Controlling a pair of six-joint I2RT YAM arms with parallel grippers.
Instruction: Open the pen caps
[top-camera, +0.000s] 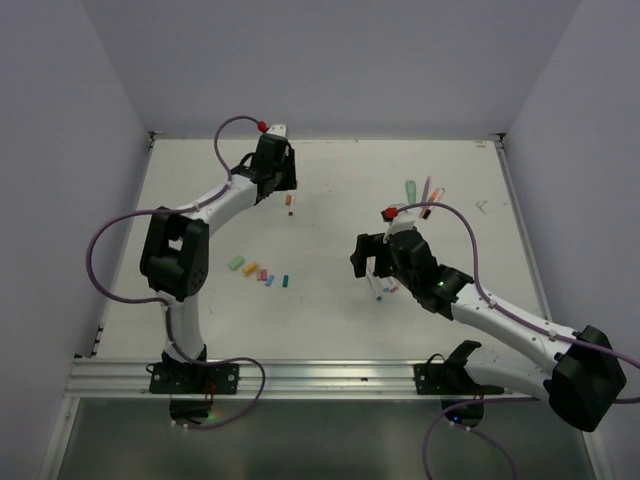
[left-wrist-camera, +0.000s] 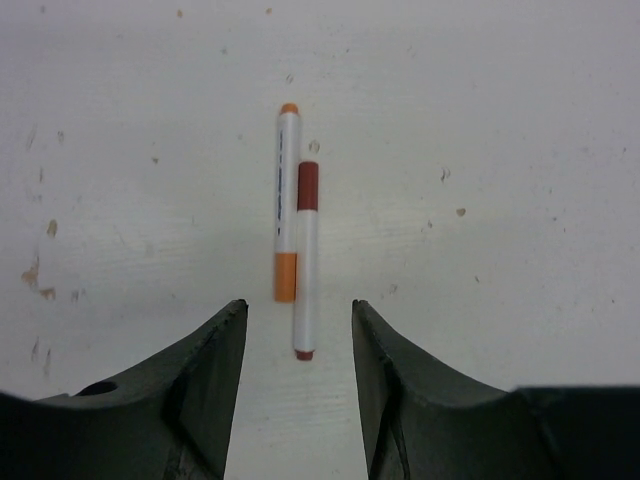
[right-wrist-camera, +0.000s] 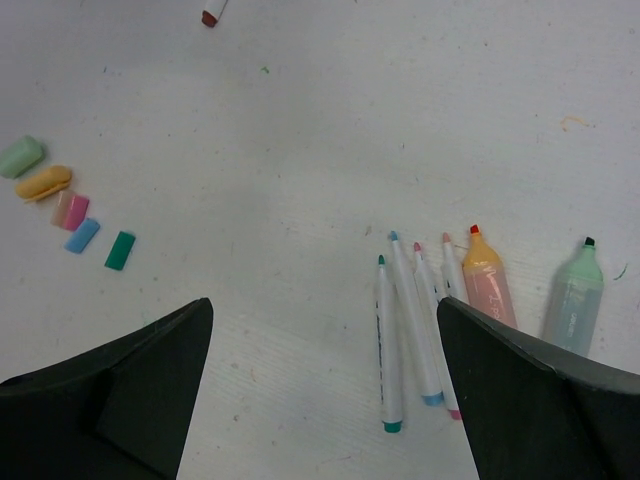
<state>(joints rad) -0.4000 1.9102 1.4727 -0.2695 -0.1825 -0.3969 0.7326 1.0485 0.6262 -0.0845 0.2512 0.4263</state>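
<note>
The left end effector (left-wrist-camera: 299, 320) is held spread, with nothing pinched, near the far edge of the table (top-camera: 330, 330). The lower end of a red-capped pen (left-wrist-camera: 306, 270) is seen between its fingers, clear of both. An orange-capped pen (left-wrist-camera: 286, 190) is laid side by side with it, and bare table is left all round the pair. The right end effector (right-wrist-camera: 325, 310) is spread wide over bare table. Five loose pen caps (right-wrist-camera: 72, 211) are lined up to its left. They are well apart from the uncapped pens (right-wrist-camera: 410, 320) and two highlighters (right-wrist-camera: 487, 285), which are grouped near its right finger.
</note>
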